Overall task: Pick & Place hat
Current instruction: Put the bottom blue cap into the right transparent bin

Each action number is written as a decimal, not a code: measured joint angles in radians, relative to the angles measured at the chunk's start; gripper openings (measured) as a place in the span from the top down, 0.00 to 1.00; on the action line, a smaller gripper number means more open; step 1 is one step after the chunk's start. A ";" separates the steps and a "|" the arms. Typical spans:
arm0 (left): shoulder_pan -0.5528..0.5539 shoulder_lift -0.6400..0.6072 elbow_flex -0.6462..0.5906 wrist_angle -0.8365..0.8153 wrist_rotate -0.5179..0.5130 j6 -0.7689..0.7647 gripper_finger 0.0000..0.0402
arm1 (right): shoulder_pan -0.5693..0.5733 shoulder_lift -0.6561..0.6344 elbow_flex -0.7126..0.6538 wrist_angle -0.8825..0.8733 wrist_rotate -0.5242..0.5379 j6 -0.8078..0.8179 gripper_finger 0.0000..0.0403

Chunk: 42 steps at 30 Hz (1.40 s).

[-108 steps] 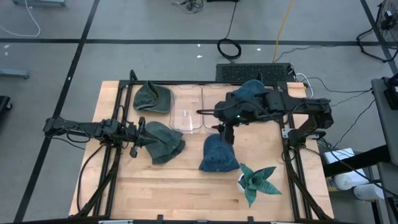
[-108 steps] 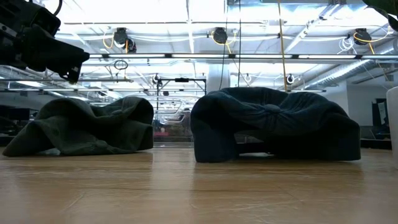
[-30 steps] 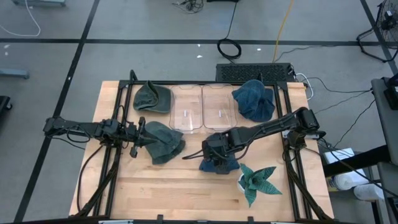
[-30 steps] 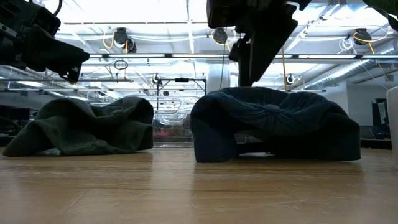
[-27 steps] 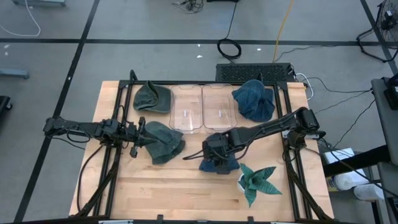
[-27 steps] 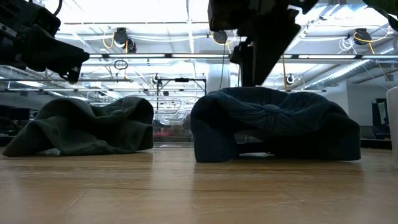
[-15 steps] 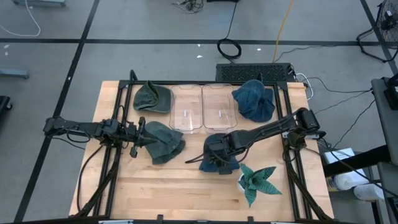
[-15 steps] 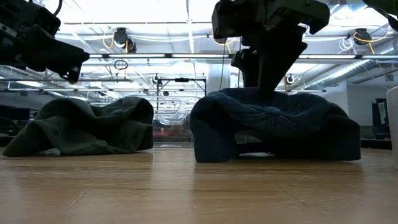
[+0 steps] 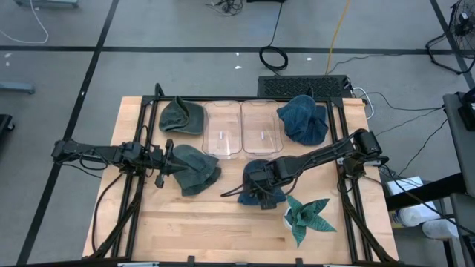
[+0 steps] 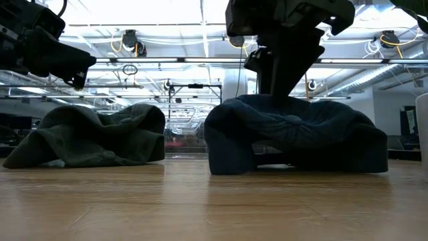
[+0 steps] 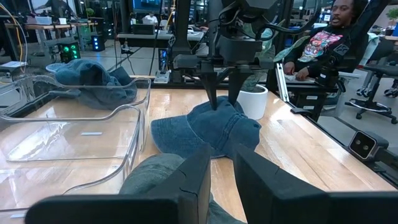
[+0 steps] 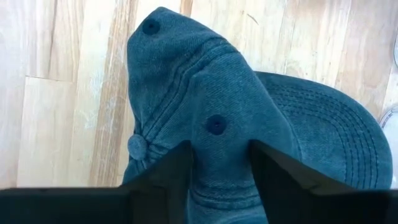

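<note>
— Hat (image 9: 261,187) first: where is it?
— The blue denim hat lies near the middle of the bench (image 9: 185,222), just beside a small potted plant (image 9: 306,213) and in front of two clear trays (image 9: 241,132).
— And the right fingers (image 12: 217,163)?
— Pressed down on the crown, one on each side of a fold of denim. They stand a little apart, and I cannot tell whether they have gripped the cloth.
— Is the hat lifted?
— No, from the low camera it sits flat on the wood.
— The left fingers (image 11: 222,171)?
— Nearly clenched, with a narrow slit between them, over a green hat (image 9: 194,169) on the bench's left side. No fabric is pinched.
— Other hats?
— A second green hat (image 9: 181,116) beside the trays on the left, and a second blue hat (image 9: 303,119) on their right.
</note>
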 joint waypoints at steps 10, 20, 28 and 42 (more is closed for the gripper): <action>0.000 0.000 0.000 0.000 0.000 0.000 0.81 | 0.000 0.000 0.000 -0.001 -0.003 0.000 0.88; 0.000 0.000 0.000 0.000 0.000 0.000 0.81 | 0.000 0.000 0.000 -0.001 -0.004 -0.001 1.00; 0.000 0.000 0.000 0.000 0.000 0.000 0.81 | 0.000 -0.002 0.000 -0.001 -0.004 -0.044 1.00; 0.000 0.000 0.000 0.000 -0.001 0.000 0.81 | 0.000 -0.153 0.035 -0.024 0.003 -0.077 1.00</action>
